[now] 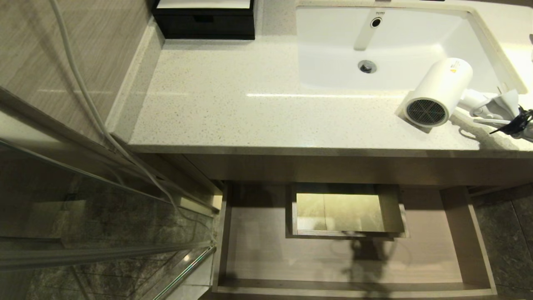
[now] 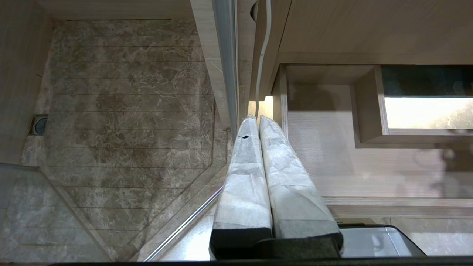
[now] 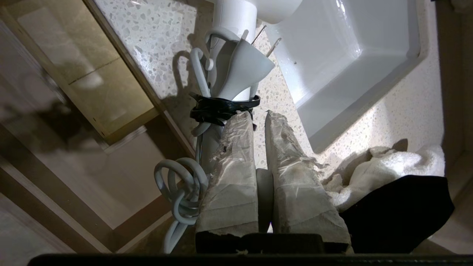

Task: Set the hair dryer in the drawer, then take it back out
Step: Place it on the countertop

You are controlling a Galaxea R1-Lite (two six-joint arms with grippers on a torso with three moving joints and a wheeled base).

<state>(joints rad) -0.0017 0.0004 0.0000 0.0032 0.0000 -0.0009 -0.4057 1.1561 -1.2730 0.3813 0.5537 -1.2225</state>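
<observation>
On the table at the sink's front-right corner lies the hair dryer (image 1: 438, 93), grille toward the open drawer (image 1: 354, 266) below, w/ the right end effector (image 3: 258, 114) narrow, fingers nearly together by the handle and tied cord, gripping nothing I can confirm. Step looks like first pickup or just-finished return, can't tell which; if pickup, next needs wider jaws round the handle. Left end effector (image 2: 257, 118) closed, parked high in front of the drawer.

I look down at a pale speckled desk (image 1: 233, 96) with a white sink (image 1: 329, 50) set in it. A small black box (image 1: 204, 23) sits at the back by the wood-look wall (image 1: 62, 50). A white towel (image 3: 391, 166) lies near the sink. The floor (image 2: 122, 118) is brown marble tile behind a glass door (image 1: 83, 233). Light shines off the top.
</observation>
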